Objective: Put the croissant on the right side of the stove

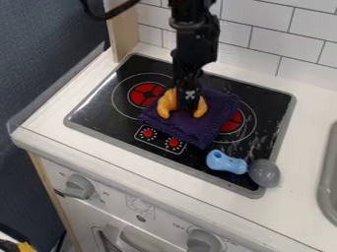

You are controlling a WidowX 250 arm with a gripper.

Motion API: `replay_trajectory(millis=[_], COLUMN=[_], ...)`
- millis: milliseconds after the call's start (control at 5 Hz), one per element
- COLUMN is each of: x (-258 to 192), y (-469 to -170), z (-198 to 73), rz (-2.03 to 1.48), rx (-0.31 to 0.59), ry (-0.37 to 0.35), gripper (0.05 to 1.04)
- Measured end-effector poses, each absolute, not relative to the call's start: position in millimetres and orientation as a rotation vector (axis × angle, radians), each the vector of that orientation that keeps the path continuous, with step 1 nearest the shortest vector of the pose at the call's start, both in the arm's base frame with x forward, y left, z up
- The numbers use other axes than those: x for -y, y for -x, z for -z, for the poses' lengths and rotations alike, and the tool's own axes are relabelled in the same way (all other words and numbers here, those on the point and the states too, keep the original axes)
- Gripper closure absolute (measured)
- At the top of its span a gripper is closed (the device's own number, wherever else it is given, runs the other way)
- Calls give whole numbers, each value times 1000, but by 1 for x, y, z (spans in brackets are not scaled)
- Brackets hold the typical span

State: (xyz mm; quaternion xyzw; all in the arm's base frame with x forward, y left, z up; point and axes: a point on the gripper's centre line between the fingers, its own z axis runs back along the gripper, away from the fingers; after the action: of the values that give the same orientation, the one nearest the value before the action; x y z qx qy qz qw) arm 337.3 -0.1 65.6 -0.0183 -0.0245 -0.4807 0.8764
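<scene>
While cloth (209, 123) underlies croissant (166, 104), blue object (226, 162) crowds stove (95, 108) corner.

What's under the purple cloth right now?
The cloth lies on the stovetop, over part of the burner on the right side of the view, whose red shows past the cloth's edge. Anything else directly beneath is covered, so I can't tell.
</scene>
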Motion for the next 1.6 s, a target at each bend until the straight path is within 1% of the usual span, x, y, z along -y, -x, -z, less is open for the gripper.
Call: replay_trajectory(millis=[200, 400, 600, 800, 1000, 1200, 1400, 1600], x=[1, 0, 1, 5, 13, 28, 51, 81], y=[-338, -340, -339, -336, -331, -333, -333, -328], z=[-58, -55, -55, -55, -63, -75, -91, -99], rz=[991, 989, 980, 957, 961, 975, 1020, 1078], rx=[42, 35, 23, -25, -38, -19, 7, 45], ry=[55, 20, 15, -36, -39, -3, -8, 20], gripper=[117, 380, 418, 418, 418, 418, 418, 418])
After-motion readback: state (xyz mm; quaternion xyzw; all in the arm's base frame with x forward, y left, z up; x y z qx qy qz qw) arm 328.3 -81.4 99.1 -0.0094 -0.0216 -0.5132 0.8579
